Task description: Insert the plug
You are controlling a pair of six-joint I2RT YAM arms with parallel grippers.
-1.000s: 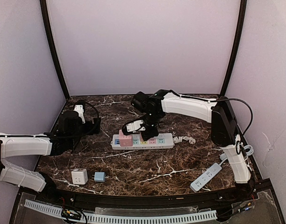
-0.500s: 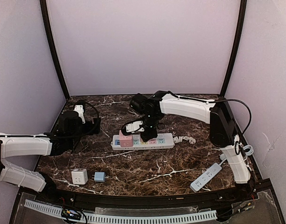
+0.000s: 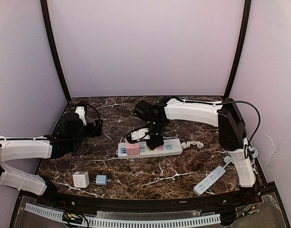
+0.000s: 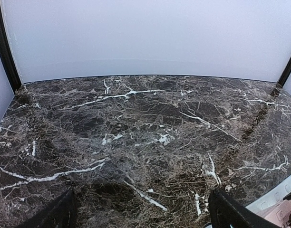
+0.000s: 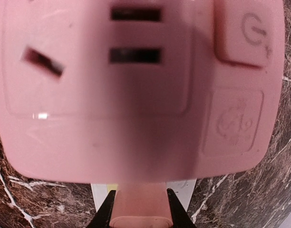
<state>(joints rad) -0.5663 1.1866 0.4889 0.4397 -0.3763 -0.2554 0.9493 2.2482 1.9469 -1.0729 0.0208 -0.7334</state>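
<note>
A pink plug (image 5: 138,206) was gripped by the right end effector (image 3: 153,141) at the white power strip (image 3: 170,147) on the marbled surface (image 3: 145,175); the left end effector (image 4: 141,202) was seen open.

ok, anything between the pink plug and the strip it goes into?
Nothing visible. The right gripper is shut on the pink plug, which is at the middle of the centre power strip with no object between them. Whether it is fully seated cannot be told.
</note>
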